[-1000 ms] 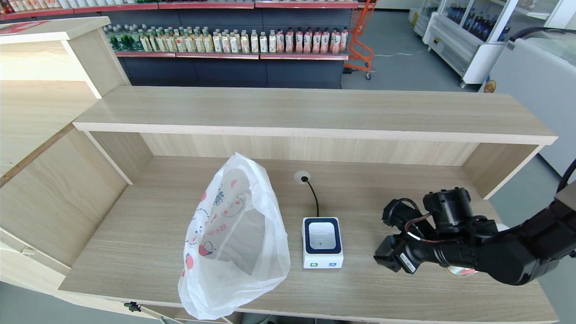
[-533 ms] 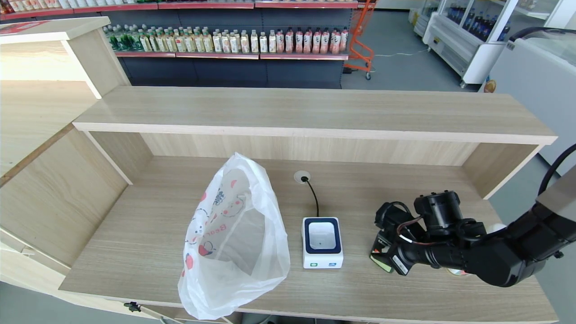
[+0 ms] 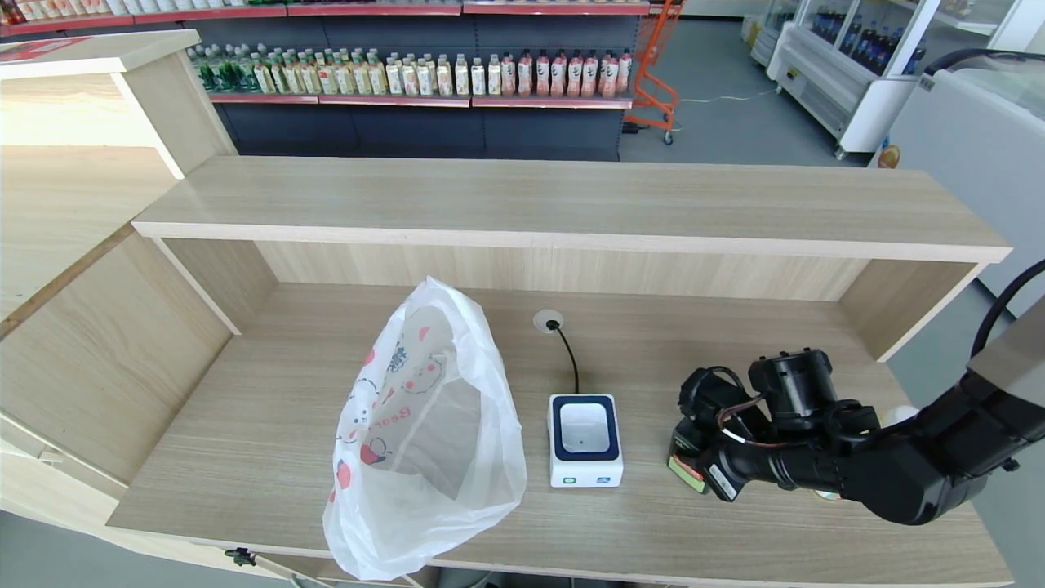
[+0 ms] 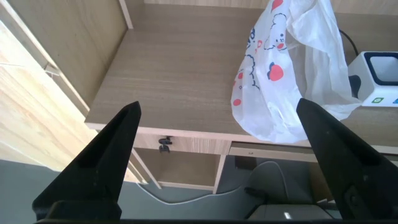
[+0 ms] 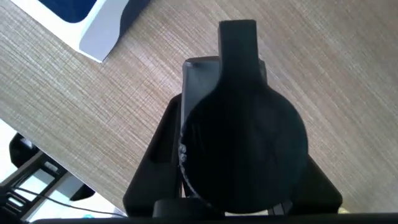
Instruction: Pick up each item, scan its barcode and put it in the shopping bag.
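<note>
Going left to right: the left gripper [image 4: 217,106] hangs off the near-left edge of the surface [image 3: 245,457], fingers spread wide apart with nothing in them, well away from the action. I'd count that arm out for now.

Next is the shopping bag [image 3: 424,425], white plastic with red and black print. It stands slumped, mouth open and tipped toward the robot's right, so it faces the scanner side. Handy for a drop from that direction.

Just beside the bag sits the scanner [image 3: 584,437], a little white box with a dark-framed window facing straight up and its cable [image 3: 569,359] running back to a hole in the surface.

Then the right gripper [image 3: 690,465], low over the surface just to the right of the scanner, close but not over it. As far as I can tell its fingers are clamped on a dark item [image 3: 684,474] with a bit of green and red label showing toward the scanner. From the right wrist camera the item [image 5: 242,149] looks round and dark, and I can't see the barcode at all.

So what matters is that the scanner window lies directly to the left of the held item, with the bag just past it on the same line. My guess is it needs a short shift left, barcode side turned down over the window.

Something small and round, white and red [image 3: 824,493], peeks out under the right arm, probably another item.
</note>
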`<state>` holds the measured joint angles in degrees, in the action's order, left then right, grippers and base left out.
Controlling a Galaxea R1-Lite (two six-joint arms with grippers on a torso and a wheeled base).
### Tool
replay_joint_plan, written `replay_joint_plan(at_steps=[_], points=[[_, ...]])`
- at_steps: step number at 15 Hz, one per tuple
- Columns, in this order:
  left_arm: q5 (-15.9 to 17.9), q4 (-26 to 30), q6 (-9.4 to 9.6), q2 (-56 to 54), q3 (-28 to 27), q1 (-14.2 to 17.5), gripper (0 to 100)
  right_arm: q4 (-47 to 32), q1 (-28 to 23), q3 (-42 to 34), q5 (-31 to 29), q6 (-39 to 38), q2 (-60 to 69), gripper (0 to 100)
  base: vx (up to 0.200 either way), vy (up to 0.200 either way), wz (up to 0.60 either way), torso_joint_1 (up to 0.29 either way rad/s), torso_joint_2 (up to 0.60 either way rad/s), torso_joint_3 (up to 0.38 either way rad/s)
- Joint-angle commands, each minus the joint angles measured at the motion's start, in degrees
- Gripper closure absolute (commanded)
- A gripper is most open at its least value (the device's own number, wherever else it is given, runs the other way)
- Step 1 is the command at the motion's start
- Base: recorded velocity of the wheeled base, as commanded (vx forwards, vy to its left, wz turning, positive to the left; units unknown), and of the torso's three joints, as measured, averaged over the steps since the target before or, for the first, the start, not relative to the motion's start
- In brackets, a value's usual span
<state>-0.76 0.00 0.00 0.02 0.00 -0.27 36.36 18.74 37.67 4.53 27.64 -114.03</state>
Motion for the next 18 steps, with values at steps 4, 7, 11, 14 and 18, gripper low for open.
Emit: replay_joint_plan(at_steps=[4,7,11,14,18], points=[[-0.04,0.0,0.0,-0.02,0.0,0.0,0,2.83,-1.69,-11.04,-0.4,-13.05,20.78,100,0.0,0.0,0.0,0.0,0.0,0.0],[-0.04,0.0,0.0,-0.02,0.0,0.0,0,2.57,-2.04,-14.82,-0.58,-11.29,34.14,100,0.0,0.0,0.0,0.0,0.0,0.0],[-0.04,0.0,0.0,-0.02,0.0,0.0,0,12.68,-4.67,-15.61,3.81,23.87,35.81,100,0.0,0.0,0.0,0.0,0.0,0.0],[-0.04,0.0,0.0,-0.02,0.0,0.0,0,12.15,-6.26,-15.87,24.38,52.78,33.17,100,0.0,0.0,0.0,0.0,0.0,0.0],[-0.04,0.0,0.0,-0.02,0.0,0.0,0,5.56,-1.95,-15.43,43.19,99.37,26.14,100,0.0,0.0,0.0,0.0,0.0,0.0]])
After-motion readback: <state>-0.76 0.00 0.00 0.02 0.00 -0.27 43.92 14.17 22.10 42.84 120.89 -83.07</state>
